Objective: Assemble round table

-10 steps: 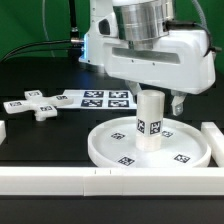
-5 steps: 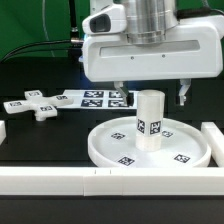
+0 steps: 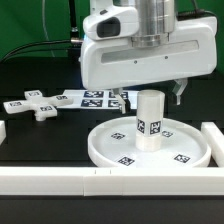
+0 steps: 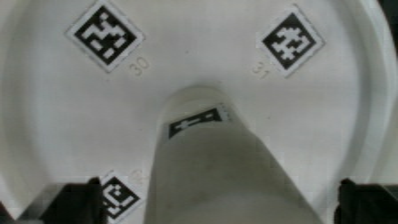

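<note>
The large rimmed white disc lies on the black table, tags on its face. The short thick cylinder stands upright at its centre; in the wrist view the cylinder rises between my two dark fingertips, over the disc. My gripper hangs open just above the cylinder's top, one finger on each side, touching nothing. The small cross-shaped piece lies flat at the exterior view's left.
The marker board lies behind the disc. Long white bars run along the front, with more bar pieces at the exterior view's right and far left.
The gripper has swung from a turned pose past square to the camera, to be angled the other way, and moved a little sideways over the cylinder. The cylinder, disc and cross have not moved.
</note>
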Action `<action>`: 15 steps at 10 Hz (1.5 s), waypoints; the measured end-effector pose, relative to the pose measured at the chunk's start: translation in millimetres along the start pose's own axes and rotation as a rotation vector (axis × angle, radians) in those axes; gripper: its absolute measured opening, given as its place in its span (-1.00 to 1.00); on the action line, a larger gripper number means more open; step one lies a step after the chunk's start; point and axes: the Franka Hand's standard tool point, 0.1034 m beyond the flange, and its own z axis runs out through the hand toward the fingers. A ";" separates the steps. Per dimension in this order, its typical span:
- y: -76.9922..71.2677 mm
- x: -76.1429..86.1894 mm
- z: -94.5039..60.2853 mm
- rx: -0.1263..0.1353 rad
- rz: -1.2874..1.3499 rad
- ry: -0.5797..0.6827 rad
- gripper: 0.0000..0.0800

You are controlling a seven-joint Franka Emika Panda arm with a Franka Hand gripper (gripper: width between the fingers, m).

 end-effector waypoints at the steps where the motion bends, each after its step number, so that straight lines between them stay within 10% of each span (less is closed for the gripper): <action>1: 0.5 0.9 -0.8 -0.005 -0.122 -0.001 0.62; 15: -10.1 6.9 -1.2 -0.050 -1.146 -0.075 0.62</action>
